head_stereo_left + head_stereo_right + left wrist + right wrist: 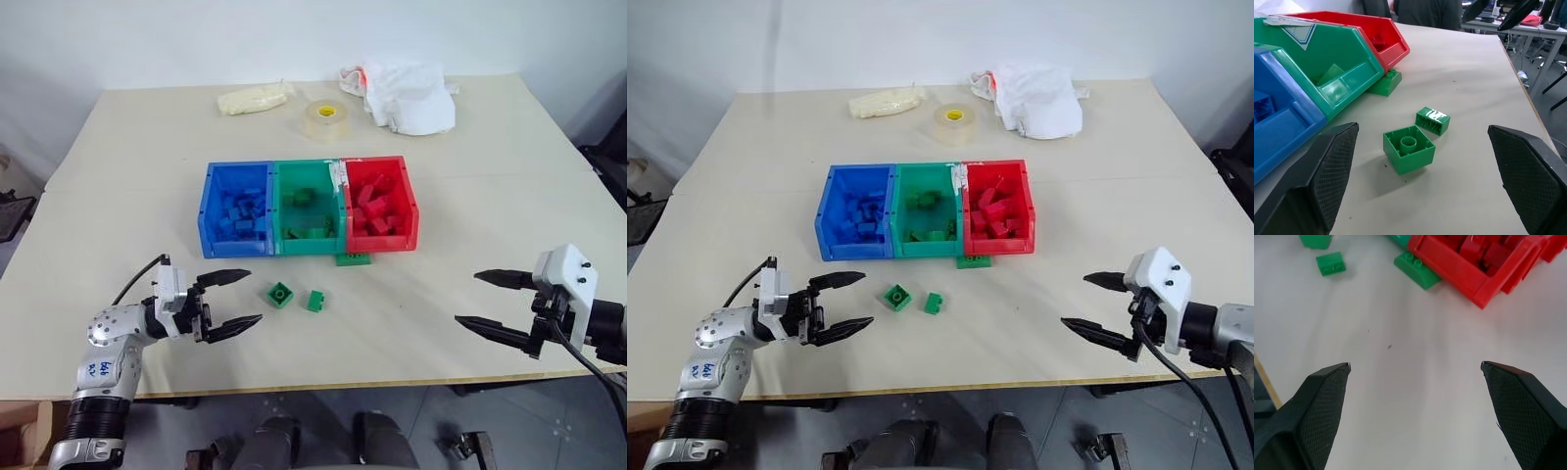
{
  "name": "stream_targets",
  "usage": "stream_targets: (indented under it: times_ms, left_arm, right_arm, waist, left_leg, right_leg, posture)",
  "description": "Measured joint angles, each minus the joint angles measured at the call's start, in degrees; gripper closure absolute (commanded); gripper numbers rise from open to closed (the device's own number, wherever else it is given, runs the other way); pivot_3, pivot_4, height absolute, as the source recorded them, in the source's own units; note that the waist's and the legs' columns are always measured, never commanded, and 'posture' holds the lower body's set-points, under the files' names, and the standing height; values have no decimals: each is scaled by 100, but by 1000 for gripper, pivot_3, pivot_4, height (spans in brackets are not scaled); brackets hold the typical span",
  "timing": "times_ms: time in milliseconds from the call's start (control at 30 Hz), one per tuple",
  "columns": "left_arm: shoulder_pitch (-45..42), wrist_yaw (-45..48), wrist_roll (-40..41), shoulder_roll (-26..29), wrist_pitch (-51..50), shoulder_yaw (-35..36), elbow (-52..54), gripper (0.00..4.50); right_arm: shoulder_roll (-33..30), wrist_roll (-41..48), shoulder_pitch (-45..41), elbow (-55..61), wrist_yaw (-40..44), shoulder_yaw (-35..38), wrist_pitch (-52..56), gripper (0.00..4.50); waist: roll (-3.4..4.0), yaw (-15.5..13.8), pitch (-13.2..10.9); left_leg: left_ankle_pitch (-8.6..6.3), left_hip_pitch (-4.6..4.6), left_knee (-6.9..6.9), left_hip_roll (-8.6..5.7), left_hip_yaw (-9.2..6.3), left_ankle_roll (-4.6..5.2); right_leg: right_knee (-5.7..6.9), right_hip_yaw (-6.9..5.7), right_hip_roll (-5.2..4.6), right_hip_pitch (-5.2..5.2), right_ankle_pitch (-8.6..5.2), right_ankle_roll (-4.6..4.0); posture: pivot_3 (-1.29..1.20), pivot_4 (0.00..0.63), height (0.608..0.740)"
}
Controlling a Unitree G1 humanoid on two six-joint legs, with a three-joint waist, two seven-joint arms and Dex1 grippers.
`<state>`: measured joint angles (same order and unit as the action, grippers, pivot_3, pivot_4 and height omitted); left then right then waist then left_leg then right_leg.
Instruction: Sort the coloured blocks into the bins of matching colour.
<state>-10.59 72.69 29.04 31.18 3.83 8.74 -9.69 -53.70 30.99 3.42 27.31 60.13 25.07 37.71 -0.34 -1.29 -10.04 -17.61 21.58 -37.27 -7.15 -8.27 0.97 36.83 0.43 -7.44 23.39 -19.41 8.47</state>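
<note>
While both arms reach low over the counter (470, 147), the left pincer (238, 302) and right pincer (483, 301) stand wide apart and empty, two green blocks (280, 294) lying loose before the bins (310, 208).

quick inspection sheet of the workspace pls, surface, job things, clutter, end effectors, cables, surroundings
surface: beige table, a few small dark specks.
job's things: blue bin, green bin and red bin joined in a row, each holding blocks of its own colour. Still out: green cube block, smaller green block, flat green plate against the bins' front.
clutter: tape roll, white crumpled bag, pale packet, all behind the bins.
end effectors: left end effector open, facing the loose blocks; right end effector open, empty.
cables: black cable at left wrist; black cable at right wrist.
surroundings: white wall; grey floor.
</note>
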Motion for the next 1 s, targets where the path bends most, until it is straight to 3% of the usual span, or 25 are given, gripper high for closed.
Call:
stream_targets:
  times_ms: [233, 467, 1000]
  left_arm:
    - [150, -89, 8, 15, -75, 28, 273, 0]
    - [500, -296, 35, 34, -254, 108, 745, 0]
    - [1190, -710, 107, 34, -454, 259, 1508, 0]
  right_arm:
    - [737, -32, -983, -235, -564, -1568, 119, 26]
    - [1475, -676, -1852, -1497, -804, -2690, -326, 26]
    - [2301, -1326, -2847, -3083, -747, -3197, -1261, 26]
  waist:
    - [-3, 11, 0]
    - [-3, 9, 0]
    - [-3, 74, 0]
  left_leg:
    - [0, 0, 4, -1, -2, 0]
    - [0, 0, 10, -1, -7, 0]
    - [-1, 0, 7, -1, -8, -1]
  right_leg:
    - [-3, -1, -2, 2, 0, 0]
    - [2, -3, -1, 6, 0, 0]
    - [4, -3, 0, 6, 0, -1]
  posture:
    - [0, 150, 740]
    - [0, 150, 740]
    - [0, 150, 740]
